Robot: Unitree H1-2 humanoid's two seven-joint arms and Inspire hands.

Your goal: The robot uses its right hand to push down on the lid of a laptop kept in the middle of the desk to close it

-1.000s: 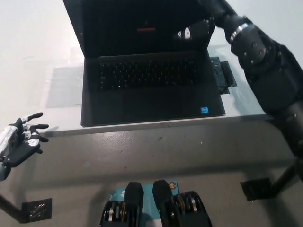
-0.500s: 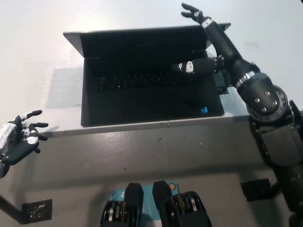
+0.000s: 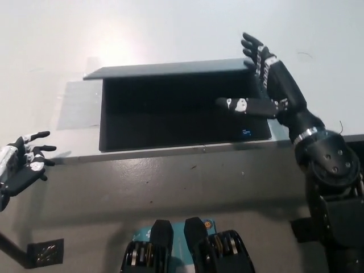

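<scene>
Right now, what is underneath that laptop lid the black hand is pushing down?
Under the lowered lid lies the laptop's dark base, with a small blue sticker showing. The keys are lost in its shadow. The right hand presses the lid's right corner; the left hand rests off the desk.

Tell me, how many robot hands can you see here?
2. The black right hand is on the far right corner of the laptop lid, pushing it down. The white left hand rests open at lower left, off the desk.

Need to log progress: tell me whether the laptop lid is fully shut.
No: the laptop lid is still tilted above the base, with the right robot hand on its far right corner.
</scene>
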